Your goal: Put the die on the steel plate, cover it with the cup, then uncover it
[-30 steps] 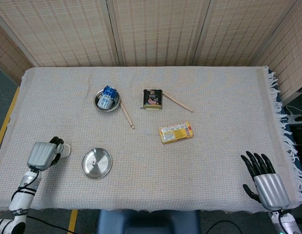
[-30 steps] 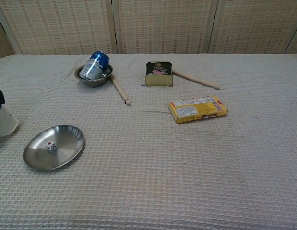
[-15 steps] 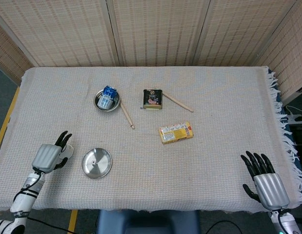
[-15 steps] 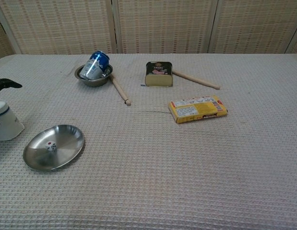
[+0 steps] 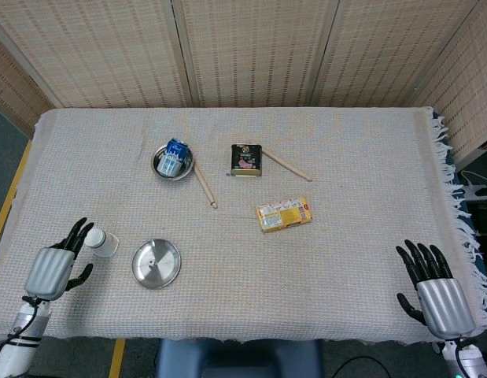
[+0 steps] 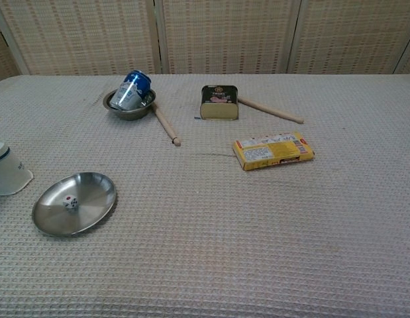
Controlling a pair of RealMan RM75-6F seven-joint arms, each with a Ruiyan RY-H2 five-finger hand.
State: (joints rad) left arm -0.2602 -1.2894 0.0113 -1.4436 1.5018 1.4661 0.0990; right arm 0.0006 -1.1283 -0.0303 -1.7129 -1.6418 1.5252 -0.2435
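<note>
Die (image 6: 70,202) bare on plate (image 6: 92,212), cup (image 6: 7,171) mouth-down just beside on bench (image 5: 345,157). Left hand (image 5: 54,264) spread, apparently clear of cup; right hand (image 5: 432,287) spread, empty. Best now: draw left hand away without nudging cup.

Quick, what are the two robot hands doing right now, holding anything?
Left hand: open, fingers spread, holding nothing; the cup stands beside it.
Right hand: open, empty.

Steel plate (image 6: 92,202): polished metal, glossy. Cup (image 6: 7,170): smooth white, apparently plastic. Tablecloth (image 6: 257,225): matt, coarse waffle-weave cloth. Sticks (image 6: 166,125): bare wood. Bowl (image 6: 118,106): shiny metal. Yellow box (image 6: 273,150): printed cardboard.
</note>
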